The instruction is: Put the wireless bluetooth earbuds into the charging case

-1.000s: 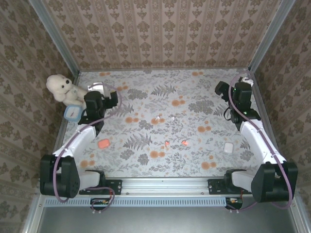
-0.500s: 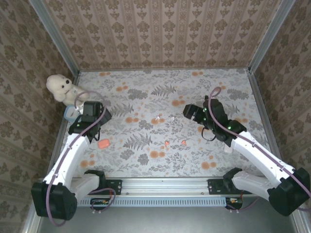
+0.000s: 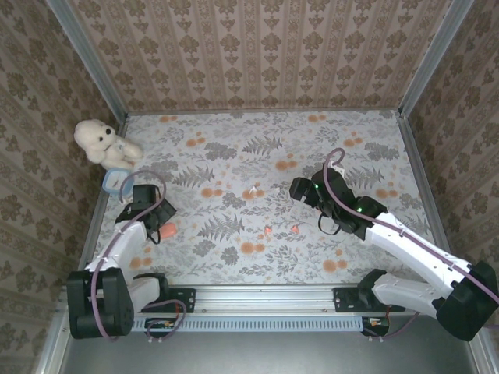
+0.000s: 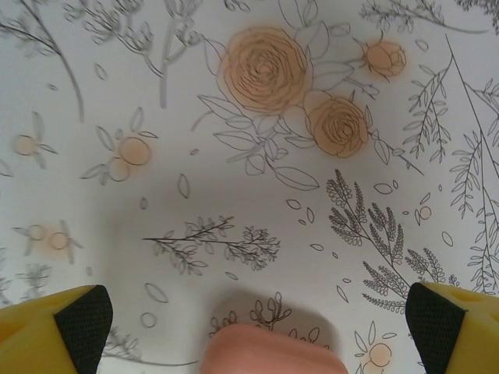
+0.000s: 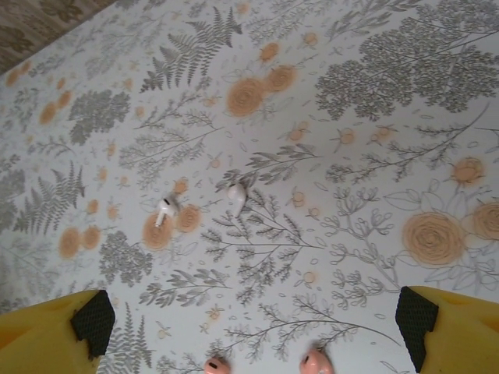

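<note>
1. Left gripper [image 4: 257, 315]: my jaws stand fully apart and grip nothing. The black pads [image 4: 78, 319] on my yellow fingers sit at either side of the wrist view. The orange case [image 4: 273, 352] lies on the table [image 3: 234, 148] between them, clear of both pads.

2. Right gripper [image 5: 253, 318]: my jaws stand wide apart and grip nothing. I hold it above the middle of the table.

3. Two white earbuds [image 5: 236, 196] lie on the flowered surface ahead of my right fingers, near each other but not touching.

4. Two orange-red earbuds [image 5: 316, 361] lie closer in, at the bottom edge of the right wrist view, between the fingers and apart from each other.

5. A plush toy [image 3: 97, 140] sits at the far left corner, with a blue-rimmed case [image 3: 115, 181] just beside it.
</note>
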`<state>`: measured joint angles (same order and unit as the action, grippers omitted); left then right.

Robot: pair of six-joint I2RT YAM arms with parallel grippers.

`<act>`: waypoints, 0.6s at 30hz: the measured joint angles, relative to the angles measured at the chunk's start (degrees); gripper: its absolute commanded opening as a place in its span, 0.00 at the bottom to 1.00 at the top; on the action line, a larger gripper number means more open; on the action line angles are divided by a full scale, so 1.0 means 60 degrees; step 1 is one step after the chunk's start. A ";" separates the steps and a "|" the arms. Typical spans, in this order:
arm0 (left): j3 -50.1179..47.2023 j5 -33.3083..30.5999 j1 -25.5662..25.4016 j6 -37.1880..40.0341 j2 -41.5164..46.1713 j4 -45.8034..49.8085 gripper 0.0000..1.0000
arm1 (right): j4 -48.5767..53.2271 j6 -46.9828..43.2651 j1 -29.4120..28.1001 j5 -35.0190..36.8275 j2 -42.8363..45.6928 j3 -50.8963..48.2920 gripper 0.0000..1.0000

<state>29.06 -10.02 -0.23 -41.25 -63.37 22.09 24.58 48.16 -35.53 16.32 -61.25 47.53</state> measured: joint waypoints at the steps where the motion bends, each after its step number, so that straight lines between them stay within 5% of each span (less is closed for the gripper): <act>1: -0.0087 0.0095 0.0000 0.0004 -0.0062 -0.0222 1.00 | 0.0040 -0.0004 0.0000 0.0018 0.0000 0.0000 0.96; 11: -0.0339 0.1027 -0.0087 0.0117 -0.0514 -0.1785 1.00 | 0.0051 0.0007 0.0000 0.0040 -0.0415 0.0000 0.96; 18: -0.0339 0.1253 -0.1388 0.0339 -0.0776 -0.2116 1.00 | -0.0015 0.0233 0.0000 -0.0007 -0.0732 -0.0004 0.95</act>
<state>27.03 -2.50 -8.56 -39.22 -68.03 9.39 24.49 49.56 -35.53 16.27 -65.65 47.51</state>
